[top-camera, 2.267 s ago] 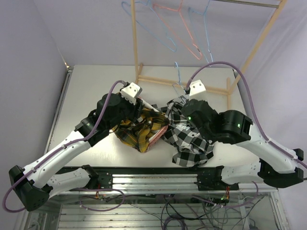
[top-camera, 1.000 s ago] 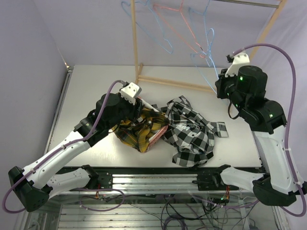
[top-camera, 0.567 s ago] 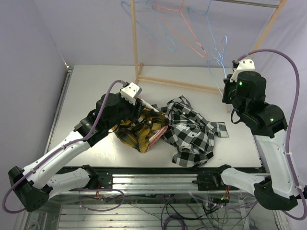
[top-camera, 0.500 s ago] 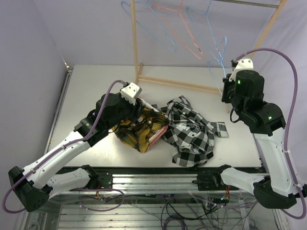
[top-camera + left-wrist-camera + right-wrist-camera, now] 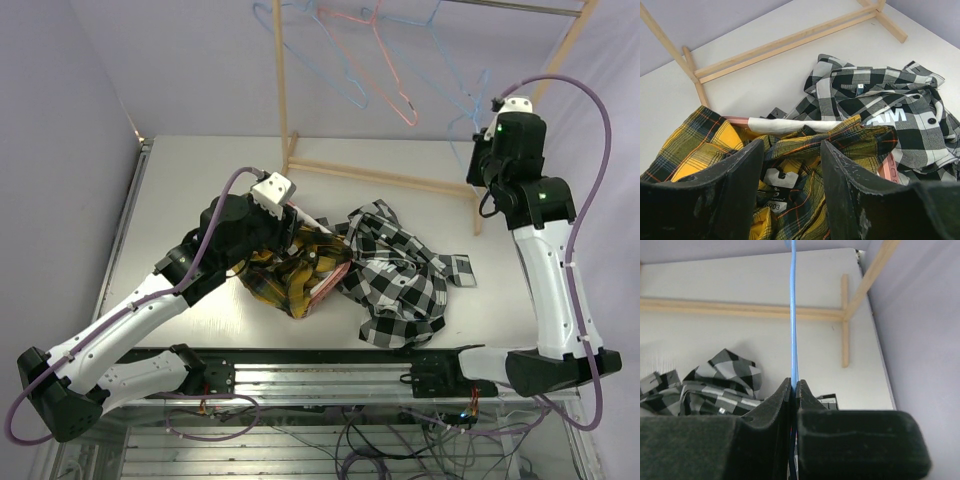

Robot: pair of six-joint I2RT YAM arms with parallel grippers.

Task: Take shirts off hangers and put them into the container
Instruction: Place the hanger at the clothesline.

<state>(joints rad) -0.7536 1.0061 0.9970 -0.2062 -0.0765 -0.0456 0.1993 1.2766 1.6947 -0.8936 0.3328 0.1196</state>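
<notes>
Right hand [image 5: 794,386] — pressed together on a light blue hanger [image 5: 793,315], held high beside the rack [image 5: 279,90], probably to rehang the bare wire. Left hand [image 5: 791,145] — fingers apart, empty, poised over the yellow plaid shirt [image 5: 695,145] heaped in the container [image 5: 737,120]. Checked shirt [image 5: 880,100]: crumpled on the desk [image 5: 765,85] against the container, not yet inside.

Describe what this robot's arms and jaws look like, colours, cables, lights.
Both the left arm and right arm have white link shells with bulky black joint housings. A lilac cable loops along each. Small green lights glow on the right arm's joints. A white camera block sits at each wrist. The left gripper and right gripper have thick matte black jaws, scuffed on the left.
</notes>
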